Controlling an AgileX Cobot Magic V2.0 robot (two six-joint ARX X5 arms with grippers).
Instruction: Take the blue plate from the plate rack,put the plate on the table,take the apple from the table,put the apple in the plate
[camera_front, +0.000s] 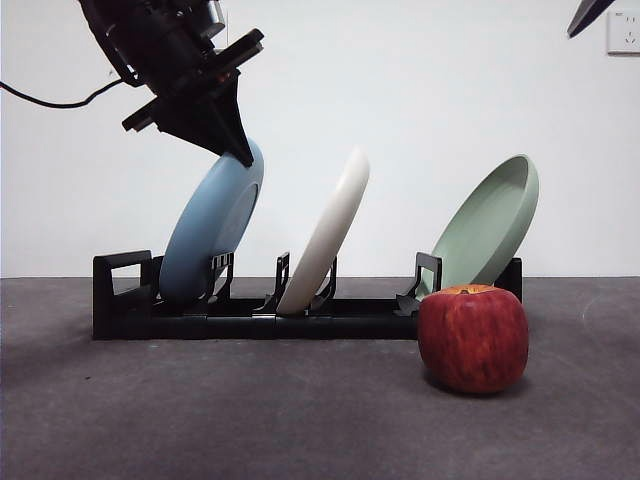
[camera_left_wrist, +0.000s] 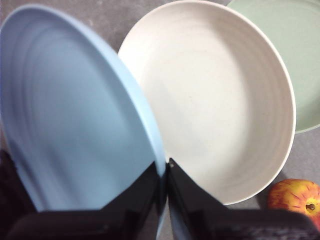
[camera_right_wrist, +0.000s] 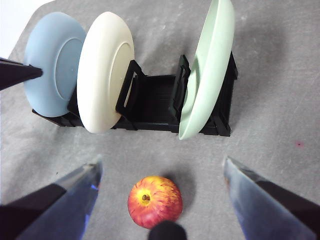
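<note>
Front view: black plate rack (camera_front: 250, 318) sitting on the dark grey tabletop (camera_front: 200, 420), three plates leaning in its slots. Blue plate (camera_front: 210, 225) at the handle end, cream plate (camera_front: 325, 235) in the middle, pale green plate (camera_front: 490, 225) at the far end. Left gripper (camera_front: 240, 152) coming in from the upper corner, big and dark, tip right on the top rim of the blue plate. Red apple (camera_front: 473, 338) on the tabletop just in front of the rack's green-plate end. Only a black tip of the other arm (camera_front: 588, 14) in the opposite top corner.

Left wrist view: jaws of the left gripper (camera_left_wrist: 165, 172) pinched together on the rim of the blue plate (camera_left_wrist: 75, 115), one jaw on each face. Cream plate (camera_left_wrist: 215, 95) right behind it, edge of the green plate (camera_left_wrist: 295, 50) beyond, bit of the apple (camera_left_wrist: 297, 197) in the corner.

Right wrist view: right gripper (camera_right_wrist: 160, 172) hanging over the apple (camera_right_wrist: 154, 201), jaws spread wide, nothing between them, well clear of the fruit. Rack (camera_right_wrist: 155, 100) further off with the blue plate (camera_right_wrist: 52, 62), cream plate (camera_right_wrist: 105, 70) and green plate (camera_right_wrist: 210, 65) still slotted in. Black tip of the left gripper (camera_right_wrist: 20, 74) touching the blue plate's edge.
</note>
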